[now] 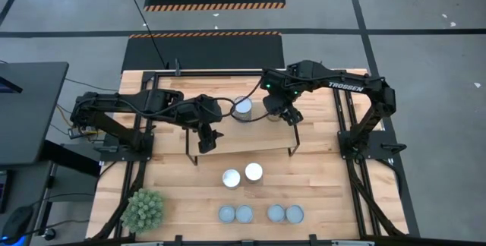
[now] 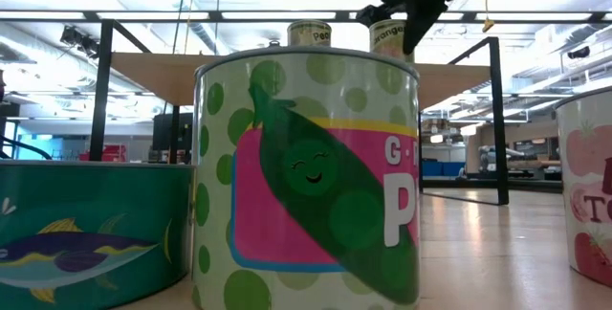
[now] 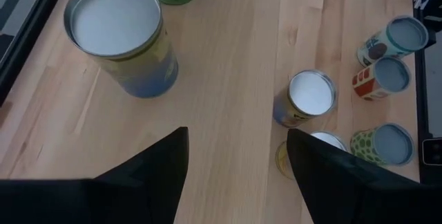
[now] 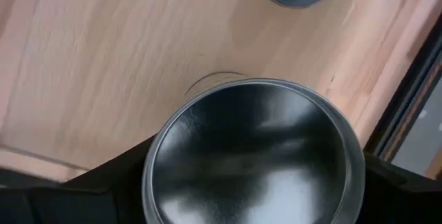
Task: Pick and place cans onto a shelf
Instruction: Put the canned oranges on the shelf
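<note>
Right gripper (image 1: 280,113): clenched on a can (image 4: 252,156) at the shelf (image 1: 228,138) back.
Left gripper (image 1: 207,141): released, hovering over the shelf.
Risk: early release — can tips against its neighbour (image 1: 243,108).
Remaining cans (image 1: 243,175): on the counter (image 1: 326,193).

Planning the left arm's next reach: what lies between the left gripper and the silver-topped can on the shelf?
Bare shelf board, seen from the left wrist, separates left gripper from can.
</note>
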### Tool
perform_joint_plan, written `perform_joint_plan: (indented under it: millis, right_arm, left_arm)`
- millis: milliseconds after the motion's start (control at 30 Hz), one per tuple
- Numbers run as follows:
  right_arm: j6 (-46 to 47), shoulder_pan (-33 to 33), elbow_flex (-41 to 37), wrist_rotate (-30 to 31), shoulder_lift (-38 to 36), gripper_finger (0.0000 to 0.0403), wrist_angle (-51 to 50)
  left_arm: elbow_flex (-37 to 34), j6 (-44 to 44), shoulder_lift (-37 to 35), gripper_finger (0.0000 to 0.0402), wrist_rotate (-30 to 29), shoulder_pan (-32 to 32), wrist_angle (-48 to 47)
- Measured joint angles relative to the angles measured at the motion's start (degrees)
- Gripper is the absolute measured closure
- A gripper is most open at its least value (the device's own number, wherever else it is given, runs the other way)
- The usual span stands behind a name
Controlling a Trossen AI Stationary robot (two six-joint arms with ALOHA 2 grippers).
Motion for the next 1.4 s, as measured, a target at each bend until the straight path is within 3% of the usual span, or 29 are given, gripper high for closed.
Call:
perform_joint_plan:
  millis: [100, 300, 600, 867, 1400]
  right_arm:
    - [-4.6, 0.0, 0.0, 0.0, 0.0, 0.0072, 0.3]
    - [-5.2, 0.0, 0.0, 0.2, 0.0, 0.0062, 1.1]
    - [-3.4, 1.5, -0.1, 0.4, 0.0, 0.0007, 1.3]
    - [-3.4, 4.6, -0.1, 3.3, 0.0, 0.0020, 1.9]
    - [4.9, 4.9, 2.0, 4.1, -0.2, 0.0019, 4.2]
  left_arm:
    - [0.0, -0.2, 0.0, 0.0152, 1.1, 0.0, 0.0]
    - [0.0, -0.4, 0.0, 0.0152, 1.3, 0.0, 0.0]
    - [0.0, -0.2, 0.0, 0.0152, 2.8, 0.0, 0.0]
    - [0.0, -0.1, 0.0, 0.0152, 2.8, 0.0, -0.5]
    - [0.0, -0.3, 0.0, 0.0152, 2.8, 0.1, -0.5]
